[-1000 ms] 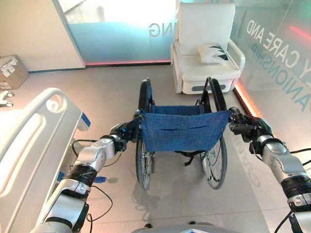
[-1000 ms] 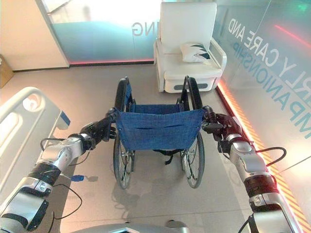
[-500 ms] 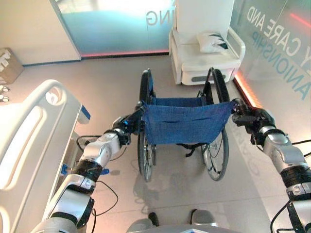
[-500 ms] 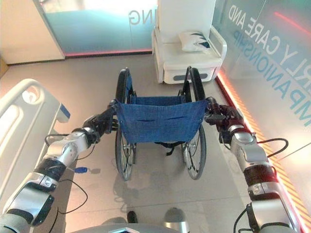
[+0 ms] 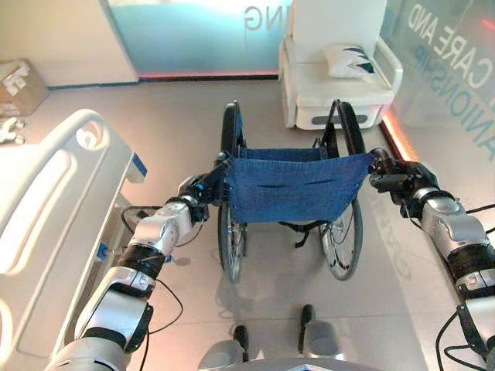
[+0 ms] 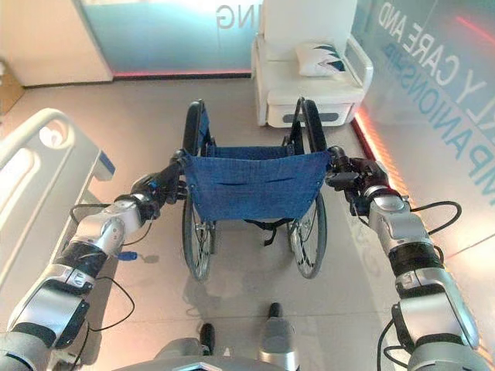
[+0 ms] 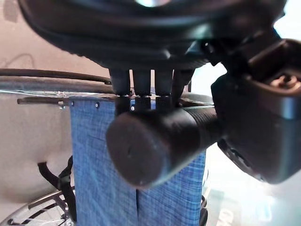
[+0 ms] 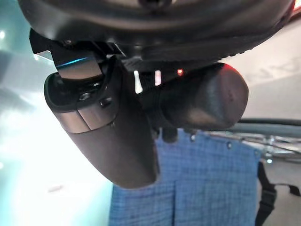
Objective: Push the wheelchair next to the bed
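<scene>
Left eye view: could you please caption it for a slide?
Both hands, left and right, grip the wheelchair handles, the bed alongside on the left.

Head stereo pair: looking down and forward from above, a small sideways offset apart, sharing the wheelchair [image 5: 290, 197], bed [image 5: 54, 224] and armchair [image 6: 309, 66]. Wrist views: very close along the left hand [image 7: 141, 84] and right hand [image 8: 113, 117], both facing the wheelchair's blue backrest.
</scene>
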